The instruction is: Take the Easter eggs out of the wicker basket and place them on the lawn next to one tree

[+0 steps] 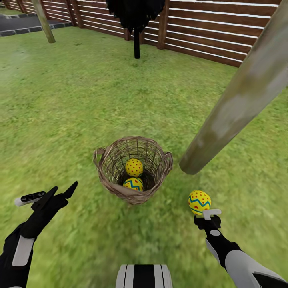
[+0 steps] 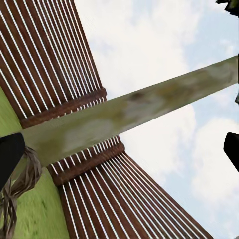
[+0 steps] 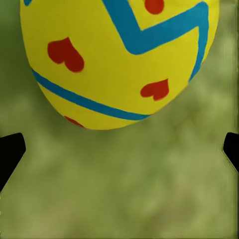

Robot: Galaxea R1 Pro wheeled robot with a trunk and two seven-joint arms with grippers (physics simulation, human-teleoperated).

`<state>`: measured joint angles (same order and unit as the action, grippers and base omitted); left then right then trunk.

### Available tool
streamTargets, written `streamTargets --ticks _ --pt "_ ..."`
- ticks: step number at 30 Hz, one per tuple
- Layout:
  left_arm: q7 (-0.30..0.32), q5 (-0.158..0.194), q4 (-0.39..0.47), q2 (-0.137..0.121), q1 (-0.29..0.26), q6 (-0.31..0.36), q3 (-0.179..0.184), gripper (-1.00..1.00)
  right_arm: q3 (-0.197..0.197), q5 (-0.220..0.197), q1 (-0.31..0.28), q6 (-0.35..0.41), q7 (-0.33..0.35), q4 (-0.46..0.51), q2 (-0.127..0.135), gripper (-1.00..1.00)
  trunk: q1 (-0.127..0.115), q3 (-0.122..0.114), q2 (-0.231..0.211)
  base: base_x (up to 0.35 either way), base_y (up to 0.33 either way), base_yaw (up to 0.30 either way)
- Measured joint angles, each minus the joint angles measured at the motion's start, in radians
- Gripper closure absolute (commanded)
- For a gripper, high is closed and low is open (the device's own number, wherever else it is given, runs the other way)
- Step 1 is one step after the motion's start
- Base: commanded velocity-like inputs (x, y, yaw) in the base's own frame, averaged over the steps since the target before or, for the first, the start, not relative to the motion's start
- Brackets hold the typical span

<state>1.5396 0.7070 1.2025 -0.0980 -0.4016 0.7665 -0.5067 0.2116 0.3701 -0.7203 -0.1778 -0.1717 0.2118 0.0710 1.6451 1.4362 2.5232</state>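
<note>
The wicker basket (image 1: 134,170) stands on the lawn (image 1: 80,100) in front of me, with two Easter eggs inside: one (image 1: 134,167) above the other (image 1: 133,184). A third egg (image 1: 199,202) (image 3: 119,59) lies on the grass near the foot of the pale tree trunk (image 1: 240,92). My right gripper (image 1: 205,213) (image 3: 119,152) is open just behind that egg, which sits beyond its spread fingertips and is not held. To the left of the basket, my left gripper (image 1: 63,190) is open and holds nothing. The left wrist view catches the basket's rim (image 2: 20,181) and the trunk (image 2: 129,112).
A brown slatted fence (image 1: 208,32) closes the garden at the back. A black-foliaged tree with a thin dark stem (image 1: 137,40) stands before it, and a slanted wooden post (image 1: 44,20) rises at the far left. Open grass surrounds the basket.
</note>
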Motion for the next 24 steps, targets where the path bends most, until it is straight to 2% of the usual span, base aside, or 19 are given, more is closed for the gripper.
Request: streamTargets --ticks 4,5,7,12,18,20,22,24 --pt "0.006 0.001 0.004 -0.013 0.0 0.006 -0.01 -1.0 0.0 -0.002 0.0 0.002 0.001 0.0 0.0 -1.0 -0.002 -0.015 -0.001 0.0 0.0 0.0" --pt "0.009 0.003 0.003 -0.026 0.0 0.009 -0.039 -1.0 0.001 -0.002 0.0 0.005 0.002 -0.001 -0.001 -1.0 -0.002 -0.019 -0.001 0.0 0.0 0.0" --pt "0.01 0.009 0.005 -0.03 0.0 0.011 -0.057 -1.0 0.002 -0.002 0.0 0.008 0.002 -0.002 -0.001 -1.0 -0.003 -0.027 -0.002 0.0 0.0 0.0" --pt "0.011 0.014 0.007 -0.035 0.0 0.014 -0.062 -1.0 0.002 -0.002 0.0 0.035 -0.001 -0.004 -0.002 -1.0 -0.005 -0.046 -0.003 0.0 0.0 0.0" --pt "0.01 0.014 0.009 -0.075 0.0 0.015 -0.056 -1.0 0.004 -0.003 0.0 0.171 0.003 -0.004 0.003 -1.0 -0.008 -0.07 -0.004 0.0 0.0 0.0" --pt "0.01 0.014 0.009 -0.094 0.0 0.017 -0.055 -1.0 0.007 -0.003 -0.001 0.244 0.027 -0.005 0.005 -1.0 -0.009 -0.077 -0.005 0.0 0.0 0.0" --pt "0.011 0.014 0.016 -0.101 0.0 0.018 -0.055 -1.0 0.007 -0.003 -0.001 0.315 0.057 -0.004 0.006 -1.0 -0.01 -0.085 -0.005 0.0 0.0 0.0" --pt "0.011 0.014 0.025 -0.106 0.0 0.038 -0.055 -1.0 0.006 -0.003 -0.001 0.355 0.086 -0.003 0.006 -1.0 -0.011 -0.093 -0.006 0.0 0.0 0.0"
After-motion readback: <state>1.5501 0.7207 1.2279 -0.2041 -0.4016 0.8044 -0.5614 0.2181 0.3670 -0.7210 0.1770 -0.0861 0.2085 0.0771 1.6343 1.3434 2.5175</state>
